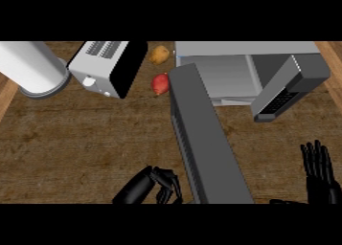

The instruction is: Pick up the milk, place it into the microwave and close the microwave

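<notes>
We see the microwave (237,72) at the counter's (81,134) far right, its door (205,143) swung wide open and stretching toward us down the middle of the view. Its grey cavity shows behind the door, and the control panel (283,93) sits on its right side. We cannot find the milk anywhere; whether it lies inside the cavity, we cannot tell.

Our left hand (151,187) sits at the lower edge, just left of the door's near end, its fingers curled in and holding nothing that we can see. Our right hand (320,174) rests at the lower right, fingers straight and pointing up, apart from the door.

Across the back, a toaster (106,67) stands left of the microwave, with a white cylinder (28,67) at the far left. Between toaster and microwave lie 2 items: a yellowish potato (158,54) and a reddish one (160,84) nearer us.
</notes>
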You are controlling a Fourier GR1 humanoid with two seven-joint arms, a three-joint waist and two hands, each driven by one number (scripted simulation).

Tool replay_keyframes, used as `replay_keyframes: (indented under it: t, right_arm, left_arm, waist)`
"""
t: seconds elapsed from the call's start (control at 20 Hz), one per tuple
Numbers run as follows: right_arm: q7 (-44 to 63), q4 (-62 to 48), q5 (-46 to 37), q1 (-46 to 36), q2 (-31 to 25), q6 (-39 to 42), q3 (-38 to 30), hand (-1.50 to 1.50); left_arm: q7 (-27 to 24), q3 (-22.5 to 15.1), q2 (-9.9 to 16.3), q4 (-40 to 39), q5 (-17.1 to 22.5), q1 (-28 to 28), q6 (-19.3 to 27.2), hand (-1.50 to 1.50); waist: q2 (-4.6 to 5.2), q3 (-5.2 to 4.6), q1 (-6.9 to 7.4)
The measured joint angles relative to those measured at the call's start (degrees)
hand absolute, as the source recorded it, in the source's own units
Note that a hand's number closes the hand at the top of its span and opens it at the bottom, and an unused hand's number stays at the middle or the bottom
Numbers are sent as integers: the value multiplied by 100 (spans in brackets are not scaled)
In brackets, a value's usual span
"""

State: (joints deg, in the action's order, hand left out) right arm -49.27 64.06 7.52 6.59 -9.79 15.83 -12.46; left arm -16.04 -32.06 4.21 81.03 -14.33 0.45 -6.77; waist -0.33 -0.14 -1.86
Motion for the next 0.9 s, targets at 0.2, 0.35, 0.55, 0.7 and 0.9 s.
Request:
replay_keyframes:
  t: [0.2, 0.35, 0.55, 0.7, 0.9]
  right_arm:
    - [357, 1059, 261, 668, -31, 235, 112, -150]
    - [597, 1679, 469, 962, -46, 394, 169, -150]
    - [888, 2370, 728, 1244, -168, 648, 240, -150]
    - [1142, 2790, 876, 1316, -299, 758, 252, -150]
    - [1373, 3084, 1006, 1286, -394, 877, 316, -150]
  left_arm:
    - [-103, -451, -250, -830, 160, -601, 479, 150]
    - [-94, -944, -325, -1307, 558, -1090, 952, 150]
    - [-72, -1535, -368, -1856, 1214, -1792, 1559, 150]
    - [-19, -1951, -368, -2101, 1555, -2232, 2027, 150]
    - [122, -2273, -351, -2264, 2076, -2729, 2500, 150]
  waist:
    - [18, -2, -20]
    - [32, -1, -36]
    - [56, -5, -149]
    - [79, -10, -272]
    - [126, -13, -453]
